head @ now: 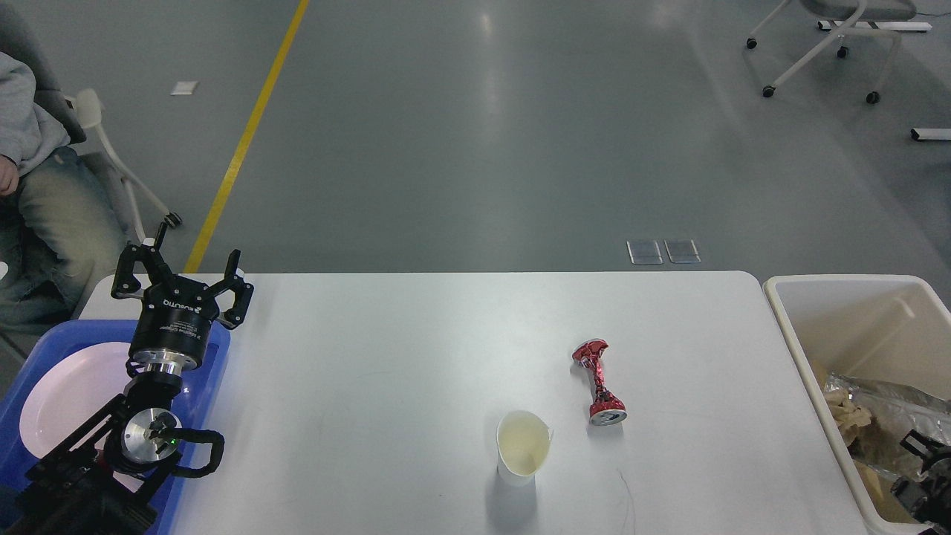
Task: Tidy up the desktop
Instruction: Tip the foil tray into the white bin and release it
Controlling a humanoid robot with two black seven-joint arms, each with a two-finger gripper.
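Head view shows the left gripper (180, 284) standing upright at about nine o'clock of the desktop (416, 349), fingers spread apart and grasping nothing, poised above the far corner of a blue tray (215, 371) that holds a white plate (67, 394). At four o'clock, only a dark sliver of the right gripper (925, 453) shows, low inside a cream bin (799, 349) beside crumpled foil (884, 405) and brown paper; whether it is spread or clenched I cannot tell.

Outward from the pincers, the desktop fills the middle of the frame, white and wide. Two items sit on it toward five o'clock: a paper cup (524, 446), upright with its mouth open, and a crushed red can (598, 383) lying just beyond it at its one o'clock, apart from it.

Judging by the layout, the step in hand is pushing down the packaging already in the bin, and the right arm is the nearer. It should lift clear of the bin wall before turning to the can. The can's pinched waist looks the surest place to grip; come straight down with fingers across it. The cup is light and would tip easily, so keep the approach away from it.
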